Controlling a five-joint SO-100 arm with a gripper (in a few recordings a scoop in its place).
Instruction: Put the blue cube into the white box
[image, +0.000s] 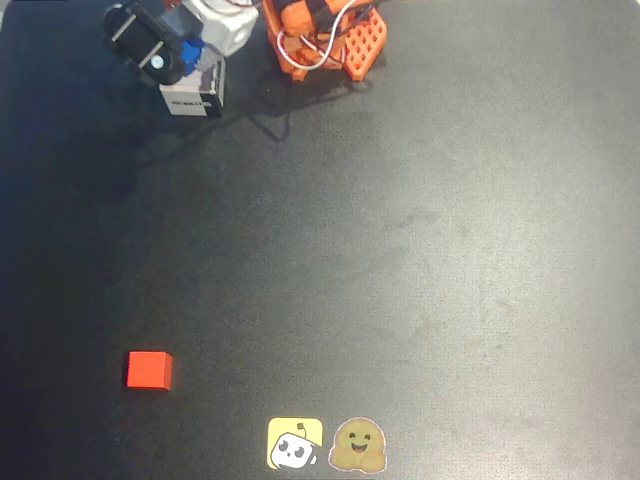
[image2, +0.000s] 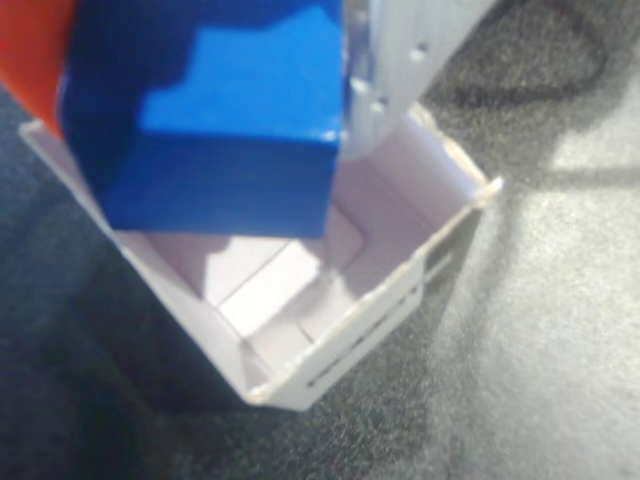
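end effector (image: 185, 58) at desk's (image: 420, 250) far left corner in overhead view, clamped on blue cube (image2: 220, 120). wrist view: cube held between orange finger (image2: 30, 50) and white finger (image2: 400, 60), hanging directly above open top of white box (image2: 350, 300), apart from box floor. red cube (image: 149, 370) well apart, near desk's near left corner.

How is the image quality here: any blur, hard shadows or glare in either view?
Wrist view: soft overall, the blue cube held between the fingers carries a stepped shadow across its face, the white box edges are blurred, and the table shows bright patches. Overhead view: sharper, with faint sheen on the dark table and the arm's shadow beside the white box; the red cube is crisp.
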